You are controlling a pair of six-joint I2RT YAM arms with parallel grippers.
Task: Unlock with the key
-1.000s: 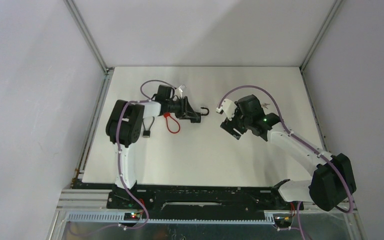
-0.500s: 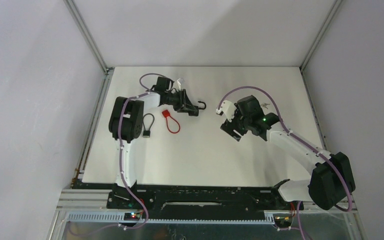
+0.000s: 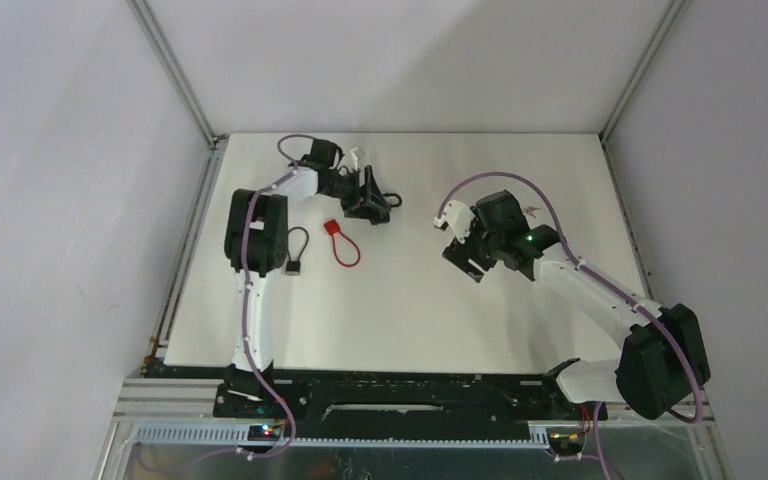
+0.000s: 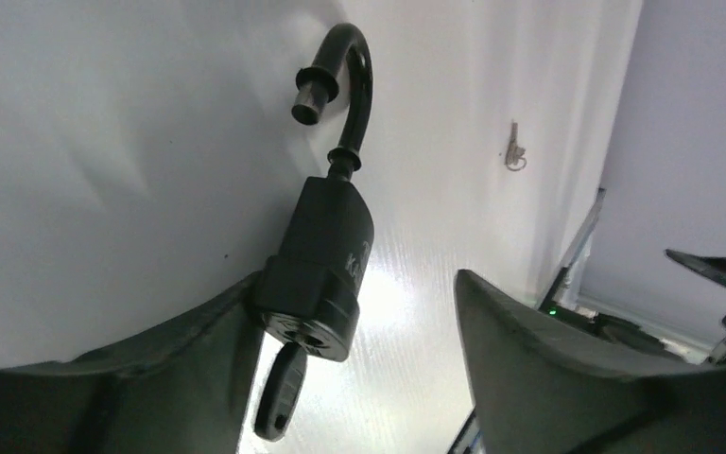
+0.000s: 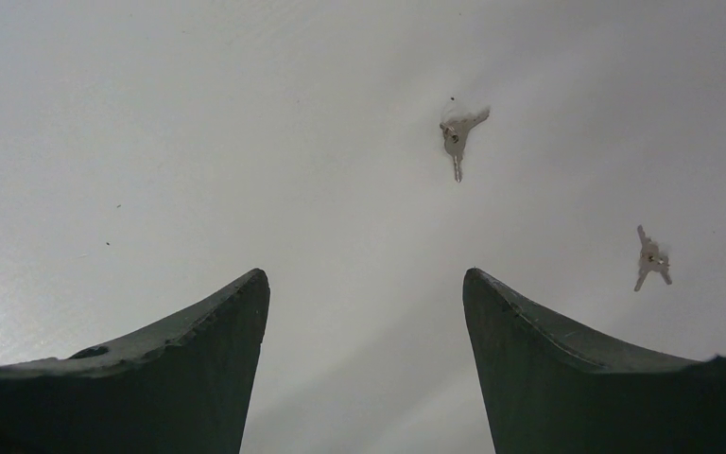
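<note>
A black padlock [image 4: 326, 255] lies between the fingers of my left gripper [image 4: 359, 276], leaning against the left finger, with a wide gap to the right finger. Its shackle [image 4: 357, 85] is swung open. A black-headed key [image 4: 279, 402] hangs from the keyhole in its base. In the top view the left gripper [image 3: 368, 196] is at the back left of the table with the padlock [image 3: 386, 203] at its tip. My right gripper [image 5: 364, 274] is open and empty above bare table; it shows in the top view [image 3: 460, 255] right of centre.
A red cable lock [image 3: 341, 243] and a small black padlock with a wire loop [image 3: 293, 262] lie left of centre. Two small silver keys [image 5: 457, 132] [image 5: 650, 257] lie on the table beyond the right gripper. The cage frame rims the table.
My left gripper has moved toward the back left of the table, the padlock going with it. The right arm has barely shifted.
</note>
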